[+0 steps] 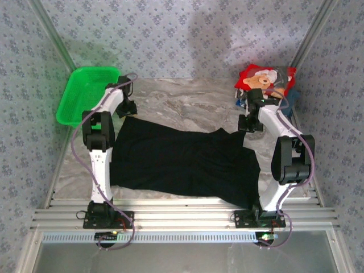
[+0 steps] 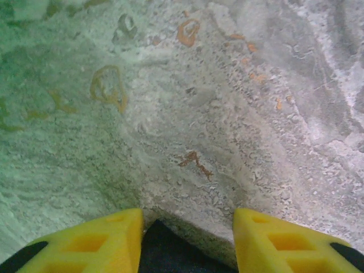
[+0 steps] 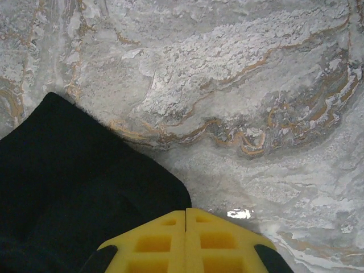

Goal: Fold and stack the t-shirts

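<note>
While the black t-shirt point(image 1: 182, 162) lies spread across the middle of the table point(image 1: 187, 102), its near hem close to the arm bases, the step in hand looks to be taking hold of its two far corners for the first fold.

At the far left corner, the left gripper point(image 2: 187, 215) has its jaws apart, with a point of black cloth lying between them and not yet pinched. It should go a little deeper onto the cloth before it closes, since a grip on the very tip is likely to slip.

At the far right corner, the right gripper point(image 3: 186, 213) is closed, finger against finger. The shirt's rounded edge runs up to its left side, and I cannot tell whether any cloth is caught. That is worth checking before lifting.

Both corners should rise together and travel evenly toward the near hem, so the cloth folds flat rather than bunching.

Farther back, the folded shirts point(image 1: 266, 79) sit in the far right corner with the red teddy-bear one on top. The green basket point(image 1: 65, 105) stands at the far left, just beside the left arm, so that arm should lift clear of its rim.
</note>
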`<action>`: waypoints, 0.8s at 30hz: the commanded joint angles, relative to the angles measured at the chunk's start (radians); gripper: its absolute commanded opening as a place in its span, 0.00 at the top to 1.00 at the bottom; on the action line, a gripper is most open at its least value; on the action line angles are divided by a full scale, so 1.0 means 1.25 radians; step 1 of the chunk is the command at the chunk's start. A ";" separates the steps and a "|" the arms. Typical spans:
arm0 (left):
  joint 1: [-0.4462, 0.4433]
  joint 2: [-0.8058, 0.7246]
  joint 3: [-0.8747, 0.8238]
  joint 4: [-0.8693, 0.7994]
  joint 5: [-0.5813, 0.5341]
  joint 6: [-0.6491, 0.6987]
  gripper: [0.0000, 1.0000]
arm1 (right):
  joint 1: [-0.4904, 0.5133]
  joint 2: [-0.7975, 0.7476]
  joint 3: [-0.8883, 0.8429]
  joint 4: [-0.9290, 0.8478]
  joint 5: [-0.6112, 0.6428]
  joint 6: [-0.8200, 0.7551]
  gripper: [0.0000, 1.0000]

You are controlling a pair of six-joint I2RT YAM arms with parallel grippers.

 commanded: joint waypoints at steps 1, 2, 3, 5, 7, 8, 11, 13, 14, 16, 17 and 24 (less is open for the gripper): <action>0.005 0.024 0.004 -0.027 0.014 0.008 0.65 | 0.002 -0.014 0.013 -0.035 0.011 0.009 1.00; 0.004 0.024 0.000 -0.030 0.019 0.008 0.69 | 0.001 -0.015 0.014 -0.036 0.012 0.011 1.00; 0.004 0.020 -0.007 -0.029 0.021 0.009 0.73 | 0.001 -0.017 0.013 -0.038 0.012 0.011 1.00; 0.004 0.011 -0.027 -0.024 0.026 0.012 0.81 | 0.001 -0.020 0.011 -0.038 0.014 0.013 1.00; 0.007 -0.005 -0.049 -0.011 0.031 0.012 0.92 | 0.002 -0.022 0.013 -0.040 0.018 0.014 1.00; 0.008 -0.014 -0.056 -0.004 0.034 0.011 0.97 | 0.001 -0.023 0.012 -0.040 0.020 0.017 1.00; 0.015 -0.038 -0.053 0.009 0.056 0.007 1.00 | 0.001 -0.018 0.016 -0.031 0.018 0.023 1.00; 0.020 -0.058 -0.045 0.015 0.075 0.004 1.00 | 0.000 -0.012 0.023 -0.020 0.011 0.029 1.00; 0.022 -0.070 -0.041 0.018 0.081 0.003 1.00 | 0.000 -0.008 0.027 -0.014 0.008 0.030 1.00; 0.026 -0.099 -0.034 0.021 0.086 0.003 1.00 | -0.003 0.000 0.046 0.000 -0.003 0.034 1.00; 0.031 -0.112 -0.031 0.021 0.088 0.003 1.00 | -0.002 0.003 0.054 0.004 -0.007 0.034 1.00; 0.052 -0.219 -0.049 0.044 0.132 0.018 1.00 | -0.002 -0.004 0.096 0.049 -0.036 0.027 1.00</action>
